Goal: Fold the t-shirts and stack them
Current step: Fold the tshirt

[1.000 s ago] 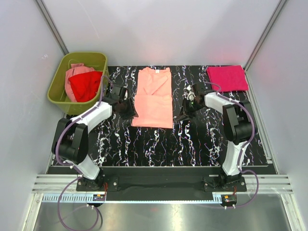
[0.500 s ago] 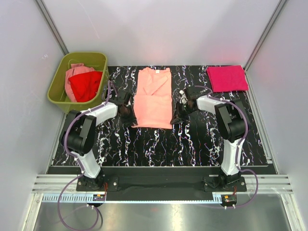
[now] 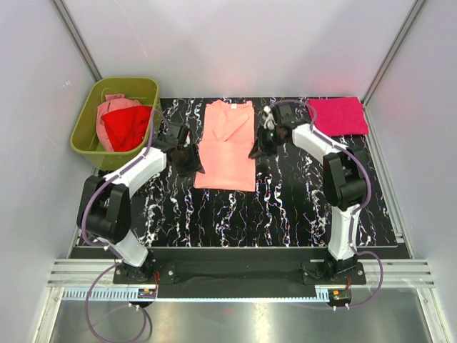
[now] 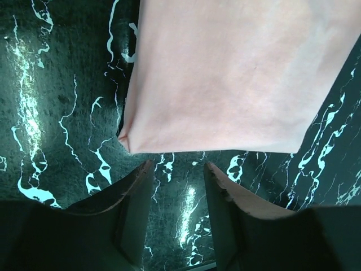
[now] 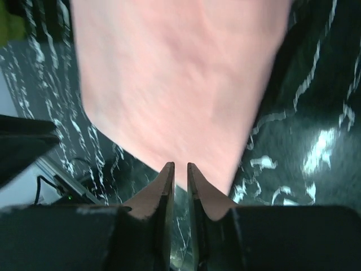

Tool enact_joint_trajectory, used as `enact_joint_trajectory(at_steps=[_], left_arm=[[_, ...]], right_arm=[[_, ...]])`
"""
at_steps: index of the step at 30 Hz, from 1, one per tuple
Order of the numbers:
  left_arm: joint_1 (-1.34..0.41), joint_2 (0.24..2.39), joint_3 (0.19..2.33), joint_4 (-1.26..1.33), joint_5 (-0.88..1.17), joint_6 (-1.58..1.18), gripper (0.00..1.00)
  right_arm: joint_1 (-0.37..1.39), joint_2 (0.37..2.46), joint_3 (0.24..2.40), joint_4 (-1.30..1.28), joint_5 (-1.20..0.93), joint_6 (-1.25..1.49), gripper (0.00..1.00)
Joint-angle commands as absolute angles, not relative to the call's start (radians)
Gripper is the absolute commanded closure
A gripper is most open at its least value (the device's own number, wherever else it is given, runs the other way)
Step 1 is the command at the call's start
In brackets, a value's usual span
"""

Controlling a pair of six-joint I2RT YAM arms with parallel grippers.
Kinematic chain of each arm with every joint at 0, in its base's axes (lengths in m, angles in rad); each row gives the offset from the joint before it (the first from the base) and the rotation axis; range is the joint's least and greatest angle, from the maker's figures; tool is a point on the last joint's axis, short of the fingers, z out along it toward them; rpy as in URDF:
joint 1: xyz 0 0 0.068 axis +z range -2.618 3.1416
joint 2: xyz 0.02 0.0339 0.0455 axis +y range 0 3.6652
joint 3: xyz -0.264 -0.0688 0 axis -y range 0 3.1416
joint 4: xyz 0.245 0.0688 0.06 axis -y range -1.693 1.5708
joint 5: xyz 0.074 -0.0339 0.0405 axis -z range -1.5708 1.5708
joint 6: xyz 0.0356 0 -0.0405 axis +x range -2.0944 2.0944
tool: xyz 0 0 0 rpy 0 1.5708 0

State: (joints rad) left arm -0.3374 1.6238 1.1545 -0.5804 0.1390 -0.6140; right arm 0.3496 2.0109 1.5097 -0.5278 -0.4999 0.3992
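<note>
Nearest, the black marbled table (image 3: 235,214). Mid-table the salmon t-shirt (image 3: 227,146) lies flat, with the left gripper (image 4: 176,166) spread and empty just off its near-left corner, and the right gripper (image 5: 180,165) narrowed to an empty slit at its right edge. Farther back, a folded magenta t-shirt (image 3: 337,116) sits far-right and a red t-shirt (image 3: 125,127) lies in the olive bin (image 3: 128,80) far-left; plain white walls (image 3: 235,43) enclose the table.

Shirt (image 4: 237,73) ahead of the left gripper (image 4: 177,165): soft matt cloth. Table (image 4: 56,113) beneath it: glossy black marbled surface. Bin (image 3: 82,133) nearby: smooth olive plastic.
</note>
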Motion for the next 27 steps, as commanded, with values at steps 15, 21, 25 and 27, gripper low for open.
enact_joint_trajectory(at_steps=[15, 21, 25, 27], left_arm=[[-0.318, 1.769, 1.111, -0.577, 0.111, -0.609, 0.58], [-0.316, 1.756, 1.069, -0.569, 0.078, -0.621, 0.58], [-0.316, 1.732, 1.087, -0.587, 0.083, -0.621, 0.57], [-0.316, 1.712, 1.101, -0.603, 0.078, -0.617, 0.55]], right_arm=[[0.284, 2.417, 2.006, -0.608, -0.506, 0.342, 0.83], [0.253, 2.405, 1.96, -0.54, -0.572, 0.383, 0.77], [0.249, 2.372, 1.948, -0.512, -0.627, 0.411, 0.67], [0.249, 2.359, 1.954, -0.526, -0.63, 0.419, 0.62]])
